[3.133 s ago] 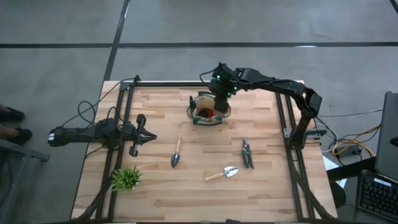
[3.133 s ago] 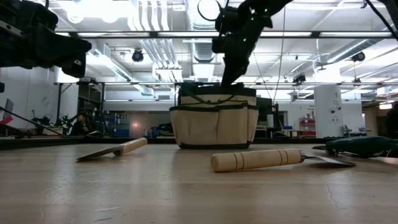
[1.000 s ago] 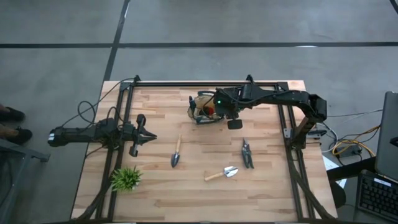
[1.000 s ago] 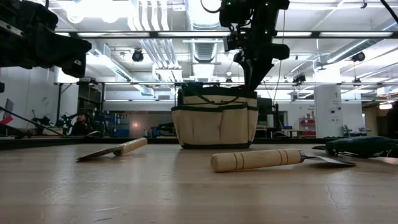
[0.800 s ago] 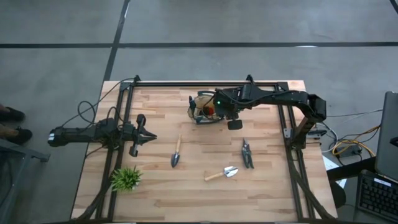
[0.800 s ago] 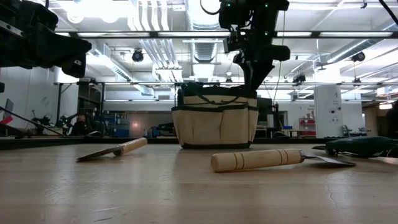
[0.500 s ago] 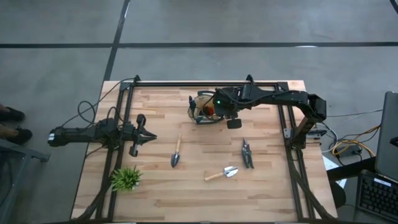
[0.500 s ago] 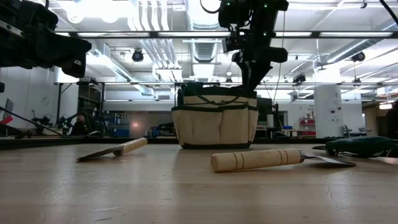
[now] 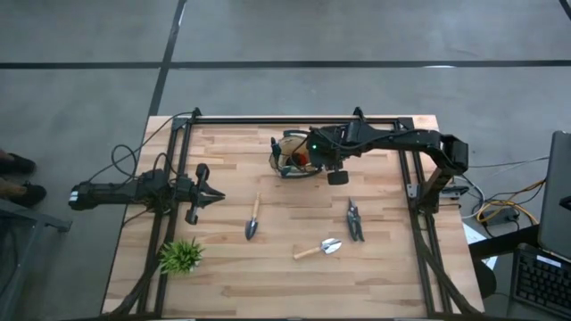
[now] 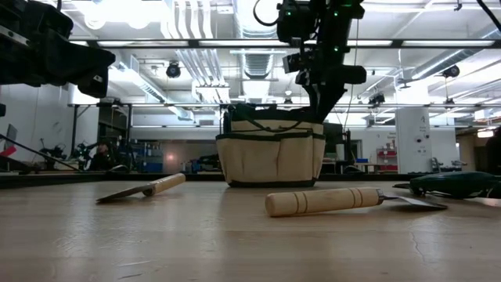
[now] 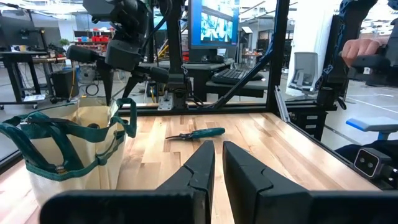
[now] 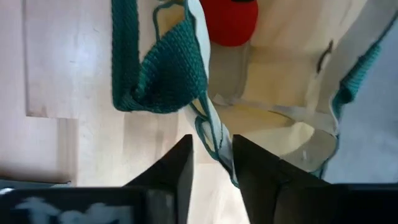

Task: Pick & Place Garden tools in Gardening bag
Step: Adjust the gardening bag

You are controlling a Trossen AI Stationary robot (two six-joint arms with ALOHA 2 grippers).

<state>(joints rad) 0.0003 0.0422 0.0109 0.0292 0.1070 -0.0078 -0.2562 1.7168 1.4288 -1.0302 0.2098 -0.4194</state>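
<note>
Centrally, toward the table's (image 9: 223, 267) far side, the gardening bag (image 9: 290, 160) is set upright, a red rounded item (image 12: 229, 22) already lodged inside. Straddled over its rim is the right gripper (image 12: 209, 163), jaws parted, nothing grasped. Nearer the right arm, the pruning shears (image 9: 354, 219) are laid with their long axis running near-to-far; two trowels (image 9: 253, 218) remain out. The left gripper (image 9: 214, 197) is parked clenched, empty, well apart.
</note>
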